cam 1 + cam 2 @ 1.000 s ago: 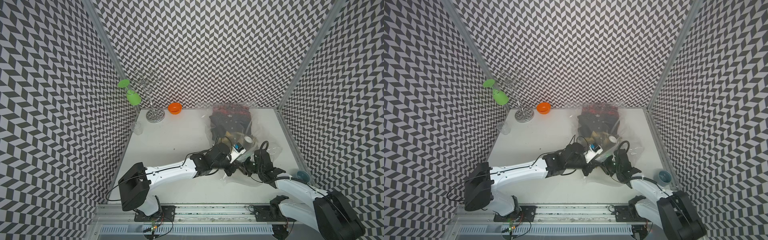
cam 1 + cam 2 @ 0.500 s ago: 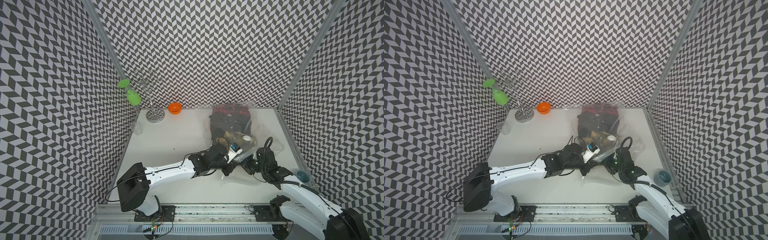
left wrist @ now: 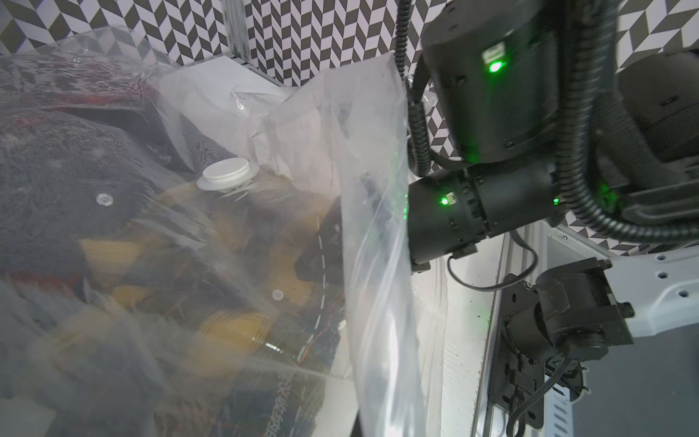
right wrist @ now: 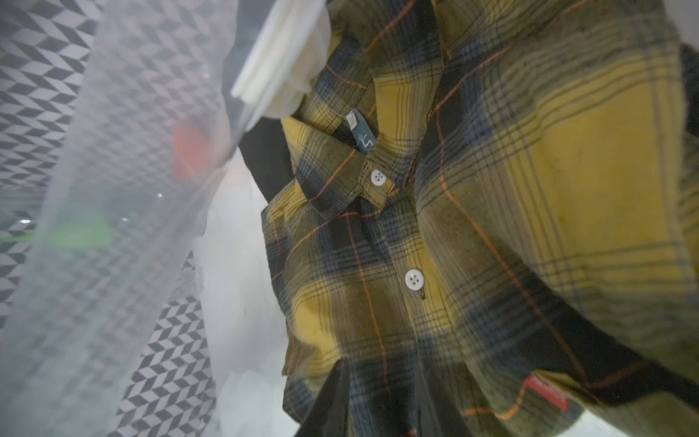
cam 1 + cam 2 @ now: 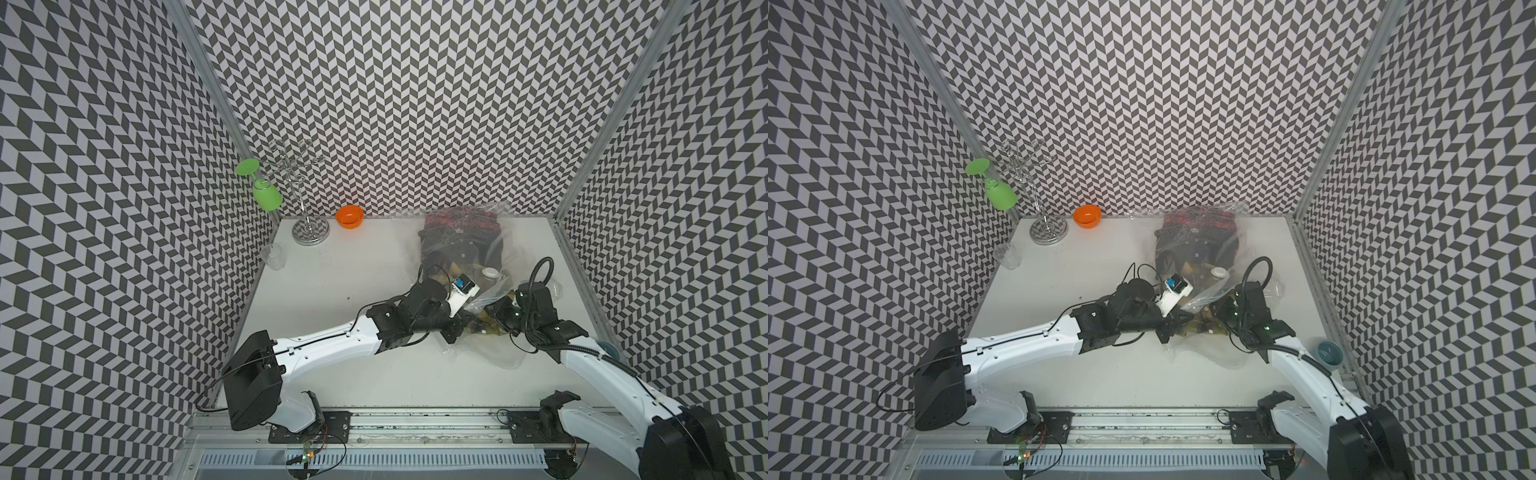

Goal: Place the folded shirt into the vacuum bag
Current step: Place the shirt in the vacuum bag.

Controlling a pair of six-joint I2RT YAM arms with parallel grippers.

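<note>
**A:** Plastic first: the clear crinkly plastic vacuum bag [image 5: 505, 357] lies on the right half of the white tabletop [image 5: 353, 270], mouth toward the arms, round white valve [image 3: 227, 174] on top. The yellow plaid folded shirt [image 4: 529, 189] sits in the mouth, under the film.

**B:** And the claws?

**A:** The left gripper [image 5: 467, 322] is clamped tight, seemingly on the bag's upper lip, holding it raised. The right gripper [image 5: 496, 320] reaches into the mouth against the shirt. It stands partly open and is closing; I can't tell whether it grips cloth.

**B:** Then hold that lip high and slide the shirt in flat, toward the dark red fabric [image 5: 457, 220] at the far end.

**A:** There's room. The orange bowl [image 5: 350, 216], green goblet [image 5: 266, 195] on its wire rack [image 5: 305, 228] and clear cup [image 5: 274, 255] stand well apart, by the left rear corner.
</note>
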